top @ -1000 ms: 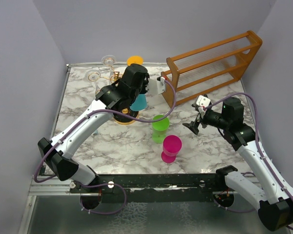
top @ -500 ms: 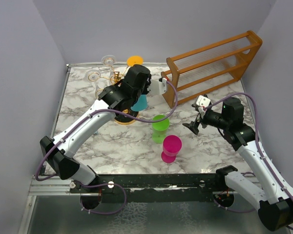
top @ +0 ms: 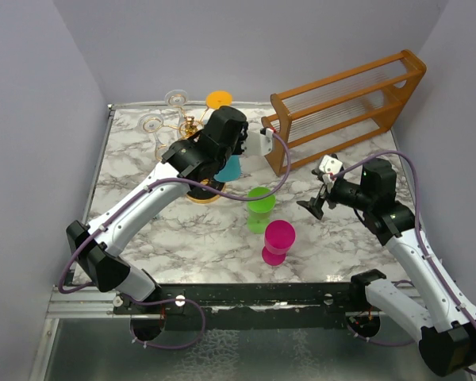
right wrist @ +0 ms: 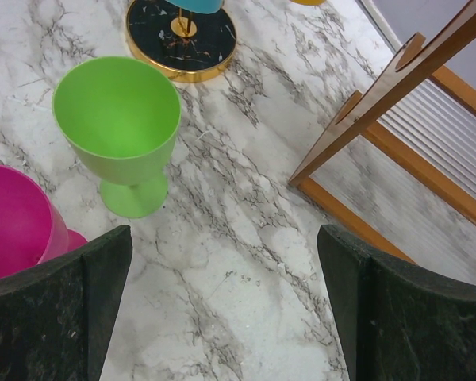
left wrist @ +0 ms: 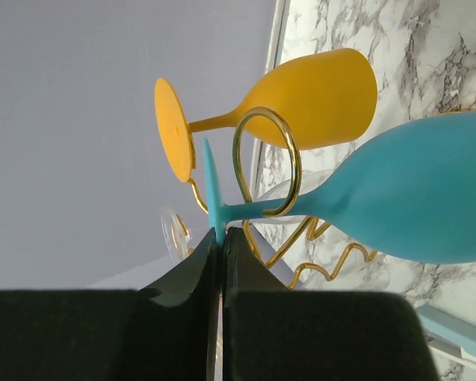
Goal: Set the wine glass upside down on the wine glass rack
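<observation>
My left gripper (left wrist: 220, 238) is shut on the foot of a teal wine glass (left wrist: 416, 206). The glass's stem passes through a gold ring arm (left wrist: 267, 163) of the gold wire wine glass rack (top: 189, 127). In the top view the teal glass (top: 228, 167) hangs bowl down under my left gripper (top: 222, 151), above the rack's round dark base (top: 204, 193). An orange glass (left wrist: 301, 99) hangs on the rack behind, and clear glasses (top: 152, 124) hang at the far left. My right gripper (right wrist: 222, 317) is open and empty over bare marble, right of the green glass (right wrist: 119, 119).
A green glass (top: 260, 208) and a magenta glass (top: 278, 240) stand upright mid-table. A large orange-brown wooden slatted rack (top: 345, 103) stands at the back right. Grey walls close in on the left, back and right.
My left gripper has shifted slightly right and down with the teal glass. The right arm has not moved.
</observation>
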`<control>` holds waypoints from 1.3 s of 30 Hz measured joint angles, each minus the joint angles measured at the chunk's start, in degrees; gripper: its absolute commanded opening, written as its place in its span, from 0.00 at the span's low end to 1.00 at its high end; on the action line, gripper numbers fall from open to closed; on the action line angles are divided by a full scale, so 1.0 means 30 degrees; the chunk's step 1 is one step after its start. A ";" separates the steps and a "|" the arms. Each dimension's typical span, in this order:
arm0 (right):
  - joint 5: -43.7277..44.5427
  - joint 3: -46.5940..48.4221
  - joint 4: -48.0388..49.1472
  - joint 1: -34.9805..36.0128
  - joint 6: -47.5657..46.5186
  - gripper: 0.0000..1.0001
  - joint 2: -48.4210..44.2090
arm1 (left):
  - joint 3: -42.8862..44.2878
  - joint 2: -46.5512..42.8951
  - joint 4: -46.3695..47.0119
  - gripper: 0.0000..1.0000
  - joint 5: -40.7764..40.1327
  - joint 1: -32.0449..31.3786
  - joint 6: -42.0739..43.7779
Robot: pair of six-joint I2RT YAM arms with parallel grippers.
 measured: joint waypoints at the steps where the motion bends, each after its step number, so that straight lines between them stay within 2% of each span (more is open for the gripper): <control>1: -0.0007 -0.0007 0.0007 0.0000 0.0000 0.99 0.0000 | 0.0000 0.0015 0.0015 0.00 0.0000 -0.0007 -0.0007; 18: -0.0058 -0.0066 0.0000 -0.0087 -0.0007 0.99 0.0000 | 0.0007 0.0291 0.0051 0.02 0.0022 -0.0466 -0.0634; 34: -0.0058 -0.0095 0.0000 -0.0117 -0.0007 1.00 0.0000 | 0.0328 0.0809 0.0262 0.13 0.0029 -0.0823 -0.1071; 39: -0.0058 -0.0102 0.0000 -0.0117 -0.0007 0.99 0.0000 | 0.0335 0.0860 0.0262 0.20 0.0036 -0.0889 -0.1209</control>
